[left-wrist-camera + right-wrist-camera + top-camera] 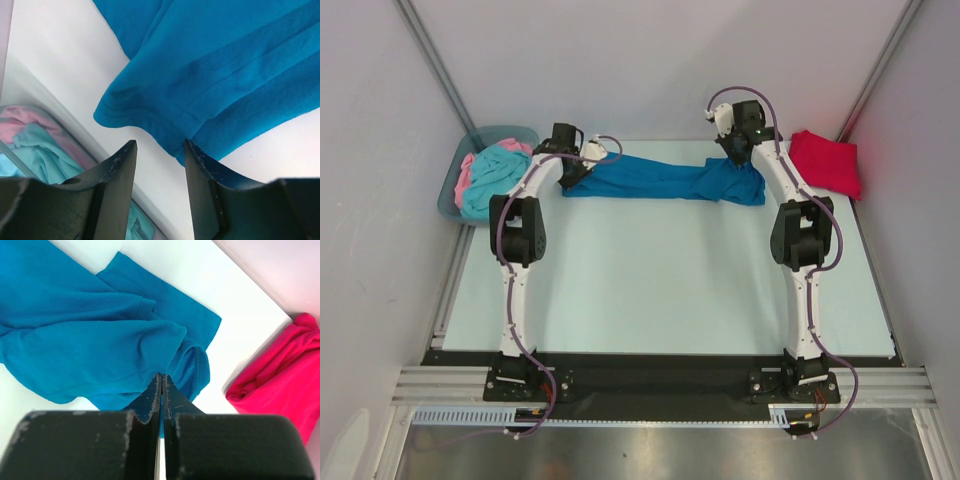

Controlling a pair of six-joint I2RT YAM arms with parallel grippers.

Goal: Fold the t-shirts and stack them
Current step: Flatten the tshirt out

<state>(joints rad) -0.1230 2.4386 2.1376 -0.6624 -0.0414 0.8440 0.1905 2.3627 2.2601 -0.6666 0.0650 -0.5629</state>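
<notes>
Since the blue t-shirt [650,182] lies drawn out in a long band across the far side of the bench [650,290], both arms reach over its two ends. The left tool [159,147] hovers over the left end with its fingers [120,167] spread; the stitched hem corner reaches the tip of one finger, but bare bench shows in the gap and nothing is pinched. The right tool [161,377] is pressed together over the bunched right end, where a sleeve and hem pile up in loose folds; whether a thin fold is caught between the tips I cannot tell. A red t-shirt [825,160] lies folded at the far right corner of the bench, well apart from the blue one. The turquoise t-shirt [490,188] and pink t-shirt [467,172] lie heaped in the grey-blue bin [448,205] beyond the far left corner. By my judgement this cloth is light, limp and thin: it will sag and crease wherever it is unsupported, slide readily on the smooth bench, and carry no risk of breakage. A sound hold would be on the doubled, stitched edges, at the hem corner on the left and the hem or sleeve seam on the right, so that one layer is not dragged off the other and the band can be pulled flat before folding.
</notes>
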